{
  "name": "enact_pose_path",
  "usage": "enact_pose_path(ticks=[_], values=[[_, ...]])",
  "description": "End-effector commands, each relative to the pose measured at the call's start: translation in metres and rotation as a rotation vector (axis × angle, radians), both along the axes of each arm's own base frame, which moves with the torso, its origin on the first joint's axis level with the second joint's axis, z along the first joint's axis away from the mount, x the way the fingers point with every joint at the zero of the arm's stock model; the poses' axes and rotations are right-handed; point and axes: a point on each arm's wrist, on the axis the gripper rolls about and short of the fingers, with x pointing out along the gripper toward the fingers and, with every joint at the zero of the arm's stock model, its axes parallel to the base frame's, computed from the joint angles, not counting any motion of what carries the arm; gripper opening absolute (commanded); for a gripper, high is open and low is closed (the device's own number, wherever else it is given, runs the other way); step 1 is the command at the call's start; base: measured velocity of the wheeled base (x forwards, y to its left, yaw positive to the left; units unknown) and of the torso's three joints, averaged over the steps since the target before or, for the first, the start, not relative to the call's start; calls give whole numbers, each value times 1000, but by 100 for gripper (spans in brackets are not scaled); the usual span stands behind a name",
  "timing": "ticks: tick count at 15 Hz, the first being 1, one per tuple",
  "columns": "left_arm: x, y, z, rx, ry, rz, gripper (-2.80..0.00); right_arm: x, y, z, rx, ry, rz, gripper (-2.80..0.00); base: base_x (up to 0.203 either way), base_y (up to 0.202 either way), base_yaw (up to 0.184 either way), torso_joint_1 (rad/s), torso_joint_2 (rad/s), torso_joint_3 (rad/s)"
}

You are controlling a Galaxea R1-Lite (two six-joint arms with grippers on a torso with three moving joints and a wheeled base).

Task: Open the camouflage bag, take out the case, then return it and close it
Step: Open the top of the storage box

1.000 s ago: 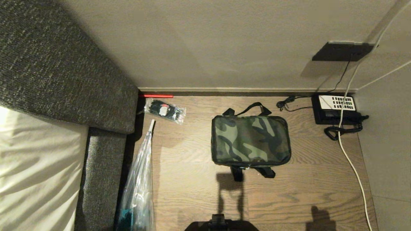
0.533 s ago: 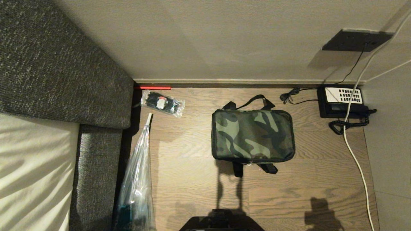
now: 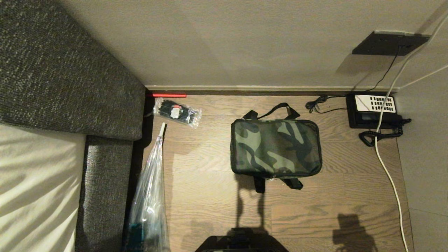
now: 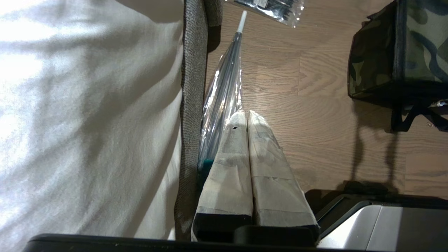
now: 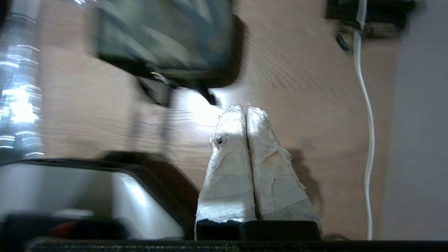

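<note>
The camouflage bag point(image 3: 275, 147) lies shut on the wooden floor point(image 3: 210, 196) near the wall, its black straps sticking out at front and back. It also shows in the left wrist view as the camouflage bag point(image 4: 402, 56) and, blurred, in the right wrist view as the camouflage bag point(image 5: 164, 38). The case is hidden. My left gripper point(image 4: 246, 117) is shut and empty, high beside the bed. My right gripper point(image 5: 245, 110) is shut and empty, above bare floor short of the bag's near strap. Neither gripper shows in the head view.
A bed with grey upholstery point(image 3: 66, 77) and white bedding point(image 3: 38, 185) fills the left. A clear plastic-wrapped umbrella point(image 3: 152, 196) lies along it, with a small plastic packet point(image 3: 178, 115) behind. A black desk telephone point(image 3: 372, 110) and white cable point(image 3: 386, 171) sit at right. My base point(image 3: 241, 245) is at bottom.
The whole head view has shifted a little, so the bag sits slightly farther and to the right in the picture. The bag itself has not moved.
</note>
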Motion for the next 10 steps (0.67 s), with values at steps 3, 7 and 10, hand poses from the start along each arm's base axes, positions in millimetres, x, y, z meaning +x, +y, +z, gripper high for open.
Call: enact_pose_path(ticks=[3,7,10], values=[[0,0,0,0,0,-1,-280,-31,-1,84,90,118,127,-280,0,0,0,0,0,0],[0,0,0,0,0,1,-280,90,5,105,69,635,144,-280,0,0,0,0,0,0],[0,0,0,0,0,1,-280,189,19,77,28,869,153,-280,0,0,0,0,0,0]])
